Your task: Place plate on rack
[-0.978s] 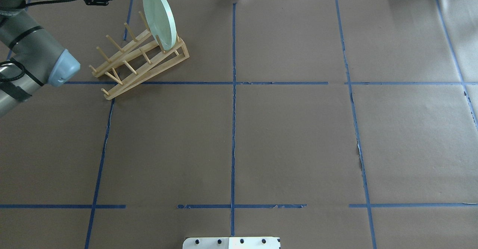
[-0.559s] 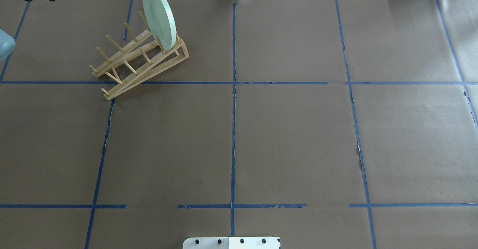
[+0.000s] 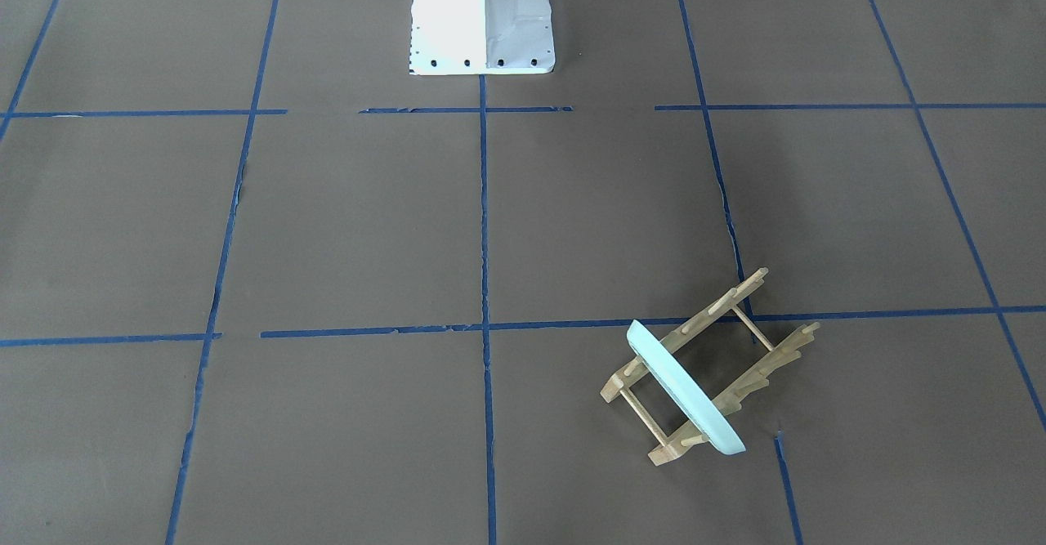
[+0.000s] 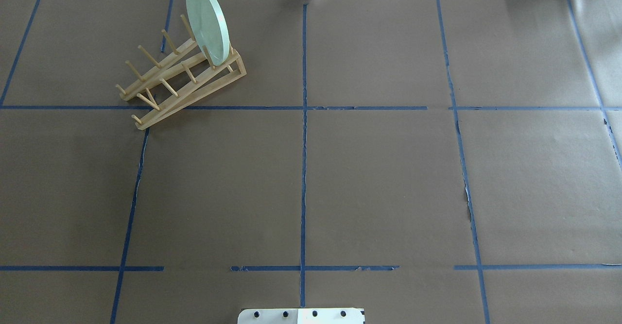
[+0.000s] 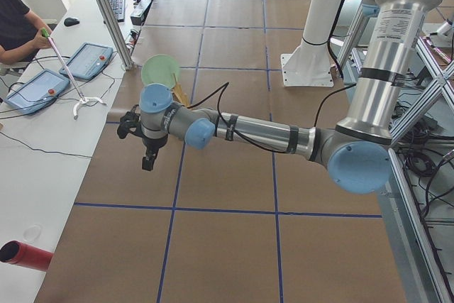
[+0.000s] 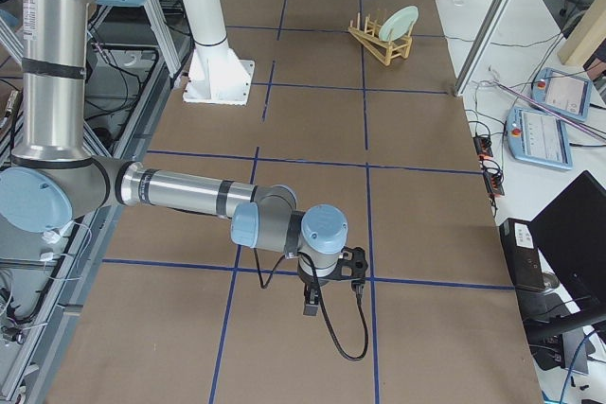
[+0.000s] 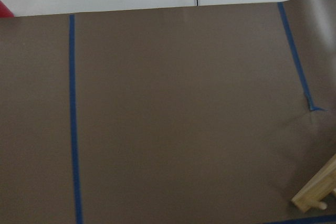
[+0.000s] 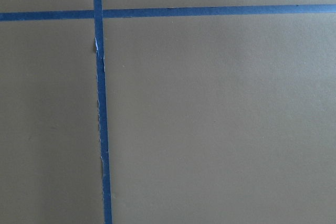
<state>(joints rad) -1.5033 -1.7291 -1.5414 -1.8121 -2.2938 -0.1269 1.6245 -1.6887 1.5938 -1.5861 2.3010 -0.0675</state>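
Observation:
The pale mint-green plate [image 4: 209,23] stands on edge between the pegs at the far end of the light-wood rack [image 4: 180,83], at the table's far left. The front-facing view shows the plate [image 3: 682,386] across both rails of the rack [image 3: 719,304]. No gripper touches it. My left gripper [image 5: 147,163] hangs over the table beyond the rack's end, seen only in the exterior left view; it is open. My right gripper [image 6: 311,307] hovers over bare paper far from the rack [image 6: 374,40]; it is open too.
Brown paper with blue tape lines [image 4: 303,168] covers the table. The white robot base [image 3: 480,18] stands at the robot's edge. A rack corner [image 7: 317,192] shows in the left wrist view. A red cylinder [image 5: 28,255] and operator tablets [image 5: 89,58] lie beyond the table's edge.
My left arm has drawn back to the left and left the overhead view. The plate and the rack have not moved.

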